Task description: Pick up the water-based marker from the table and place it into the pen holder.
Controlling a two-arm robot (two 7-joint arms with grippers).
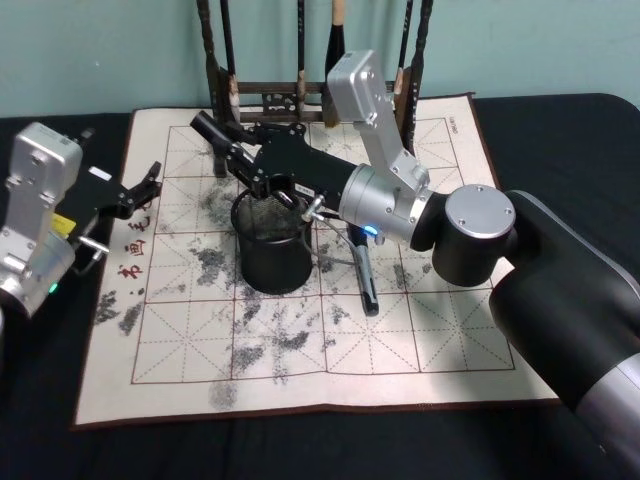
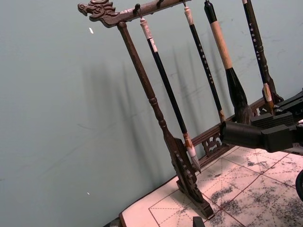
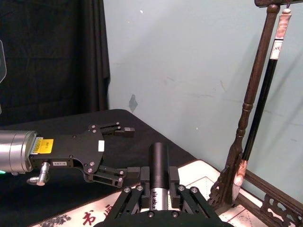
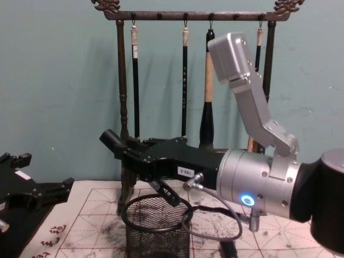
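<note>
Aloft, black cylindrical marker (image 3: 159, 158), in right gripper (image 3: 159, 176)

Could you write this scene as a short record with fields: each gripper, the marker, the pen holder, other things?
right gripper: shut on the marker, above the pen holder
marker: black, tilted, not yet inside
pen holder: upright on the mat
left gripper: open, idle at the mat's left edge
second pen: lying on the mat, right of the pen holder
brush rack: behind, brushes hanging
</note>
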